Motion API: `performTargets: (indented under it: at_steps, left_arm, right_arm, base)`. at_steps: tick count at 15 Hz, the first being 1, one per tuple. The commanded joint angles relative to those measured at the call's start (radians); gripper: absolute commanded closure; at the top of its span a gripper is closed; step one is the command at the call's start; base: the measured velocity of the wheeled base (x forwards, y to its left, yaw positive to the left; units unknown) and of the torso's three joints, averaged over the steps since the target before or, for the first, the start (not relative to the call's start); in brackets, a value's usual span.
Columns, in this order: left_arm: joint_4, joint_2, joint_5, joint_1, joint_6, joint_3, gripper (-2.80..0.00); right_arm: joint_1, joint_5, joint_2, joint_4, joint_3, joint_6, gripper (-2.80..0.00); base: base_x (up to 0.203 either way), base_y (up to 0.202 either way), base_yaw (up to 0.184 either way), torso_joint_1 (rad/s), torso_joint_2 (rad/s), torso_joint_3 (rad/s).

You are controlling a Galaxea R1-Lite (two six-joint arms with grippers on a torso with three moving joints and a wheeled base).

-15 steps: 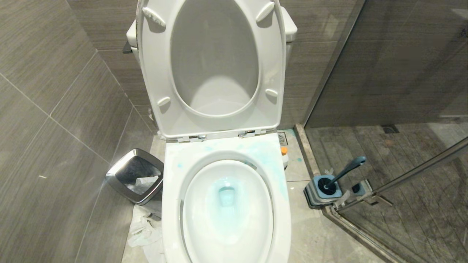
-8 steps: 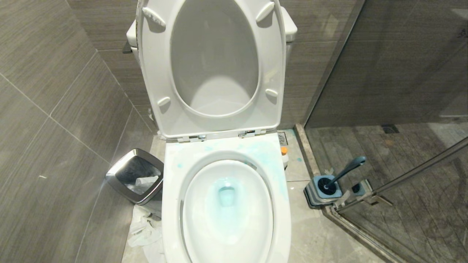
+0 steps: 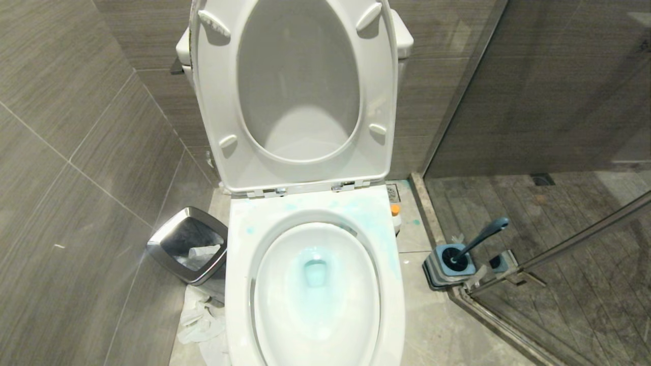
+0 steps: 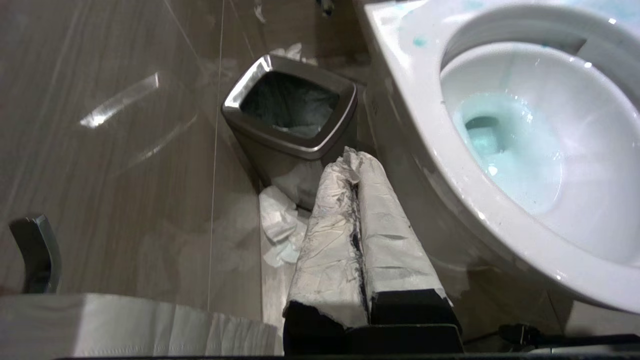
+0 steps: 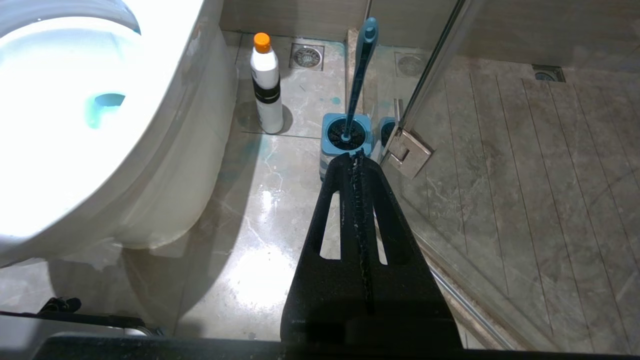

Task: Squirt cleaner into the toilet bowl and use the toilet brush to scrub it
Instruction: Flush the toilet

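Only the left hand is moving now; both sets of fingers, left (image 4: pixel 356 165) and right (image 5: pixel 356 160), stay clenched and empty. Cleaner (image 5: pixel 266 85) and toilet brush (image 5: pixel 357 75) stand untouched beyond the right fingers, though the toilet bowl (image 3: pixel 315 305) already shows blue.

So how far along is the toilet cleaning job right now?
Done: blue cleaner tints the water in the toilet bowl, and the cleaner stands capped on the floor. In hand: nothing; left pincer and right pincer are shut and empty. Left: any scrubbing; the toilet brush sits in its holder.
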Motion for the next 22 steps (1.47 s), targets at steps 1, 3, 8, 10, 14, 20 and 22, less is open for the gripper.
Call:
performTargets:
  at_steps: [1, 3, 8, 10, 14, 20, 22]
  left_arm:
    - [-0.009, 0.0, -0.018, 0.001, 0.01, -0.088, 0.0]
    - [-0.004, 0.016, -0.034, 0.001, 0.019, -0.197, 0.0]
    - [0.096, 0.227, -0.056, 0.018, 0.035, -0.593, 0.0]
    - [0.134, 0.385, -0.058, 0.015, 0.05, -0.797, 0.0]
    - [0.319, 0.667, -0.057, 0.002, 0.138, -1.175, 0.0]
    - [0.442, 1.073, -0.058, -0.063, 0.13, -1.506, 0.0]
    - [0.444, 1.251, -0.059, -0.075, 0.088, -1.626, 0.0]
  right_arm:
    - [0.0, 0.001, 0.002, 0.0, 0.0, -0.002, 0.0]
    - [0.0, 0.001, 0.002, 0.0, 0.0, -0.001, 0.0]
    - [0.0, 0.001, 0.002, 0.0, 0.0, 0.0, 0.0]
    - [0.0, 0.001, 0.002, 0.0, 0.0, -0.001, 0.0]
    - [0.0, 0.0, 0.002, 0.0, 0.0, -0.001, 0.0]
    - [0.0, 0.001, 0.002, 0.0, 0.0, -0.002, 0.0]
    - [0.0, 0.001, 0.002, 0.0, 0.0, -0.001, 0.0]
  base:
    - [0.0, 0.0, 0.0, 0.0, 0.0, 0.0]
    - [0.0, 0.0, 0.0, 0.0, 0.0, 0.0]
    - [0.0, 0.0, 0.0, 0.0, 0.0, 0.0]
    - [0.0, 0.0, 0.0, 0.0, 0.0, 0.0]
    - [0.0, 0.0, 0.0, 0.0, 0.0, 0.0]
    - [0.0, 0.0, 0.0, 0.0, 0.0, 0.0]
    - [0.0, 0.0, 0.0, 0.0, 0.0, 0.0]
